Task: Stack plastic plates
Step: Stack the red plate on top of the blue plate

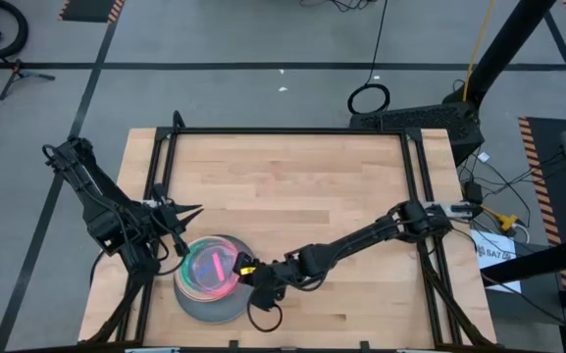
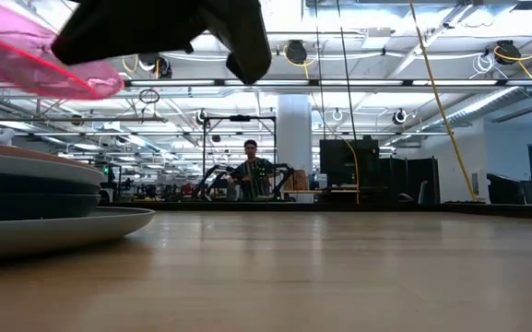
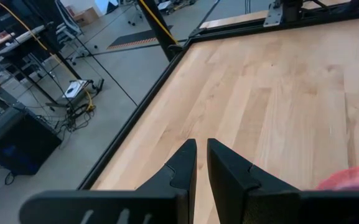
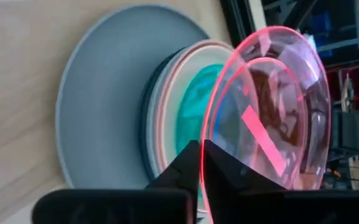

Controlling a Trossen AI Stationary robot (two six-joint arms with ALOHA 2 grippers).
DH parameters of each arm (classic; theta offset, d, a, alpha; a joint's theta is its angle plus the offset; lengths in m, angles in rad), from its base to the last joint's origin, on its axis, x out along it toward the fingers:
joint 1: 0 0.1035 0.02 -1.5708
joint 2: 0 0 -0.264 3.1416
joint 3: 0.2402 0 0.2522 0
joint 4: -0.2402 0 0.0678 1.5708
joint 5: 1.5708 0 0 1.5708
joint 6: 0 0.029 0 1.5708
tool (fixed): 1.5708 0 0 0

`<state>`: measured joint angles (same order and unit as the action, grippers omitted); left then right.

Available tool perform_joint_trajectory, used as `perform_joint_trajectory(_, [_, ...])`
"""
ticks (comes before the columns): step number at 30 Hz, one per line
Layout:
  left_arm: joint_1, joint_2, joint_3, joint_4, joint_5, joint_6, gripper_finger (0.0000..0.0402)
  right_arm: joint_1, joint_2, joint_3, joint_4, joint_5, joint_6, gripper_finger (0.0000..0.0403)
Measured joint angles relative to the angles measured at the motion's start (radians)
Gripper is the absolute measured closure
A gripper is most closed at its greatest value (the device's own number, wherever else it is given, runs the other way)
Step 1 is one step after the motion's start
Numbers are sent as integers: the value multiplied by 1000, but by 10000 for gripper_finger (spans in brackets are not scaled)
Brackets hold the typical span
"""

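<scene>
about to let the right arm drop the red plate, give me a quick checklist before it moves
1. Grip: right gripper shut on the rim of the red plate - ok.
2. Plate over the stack: the high view shows it above the pile - ok.
3. Plate level: tilted in the low view, held clear above the stack - not ok for release yet.
4. Stack tidy: grey plate at the bottom, smaller ones nested on it - ok.
5. Left gripper clear: beside the stack, nearly shut, holding nothing - ok.
6. Exact centring over the top plate - cannot tell.
</scene>
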<state>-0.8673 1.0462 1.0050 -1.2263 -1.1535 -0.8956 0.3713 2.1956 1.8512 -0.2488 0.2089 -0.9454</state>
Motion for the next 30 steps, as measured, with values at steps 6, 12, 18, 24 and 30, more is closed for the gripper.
perform_joint_trajectory(6, [0,0,0,-2,1,4,355,-21,-1,1,18,-33,41,364])
perform_joint_trajectory(12, [0,0,0,-2,1,5,355,-39,-1,1,40,-53,69,322])
perform_joint_trajectory(18, [0,0,0,-3,1,5,355,-44,-1,1,56,-53,69,297])
perform_joint_trajectory(24, [0,0,0,-3,1,6,355,-46,-1,1,58,-25,69,294])
perform_joint_trajectory(30, [0,0,0,-2,1,-6,355,-44,-1,1,48,173,247,295])
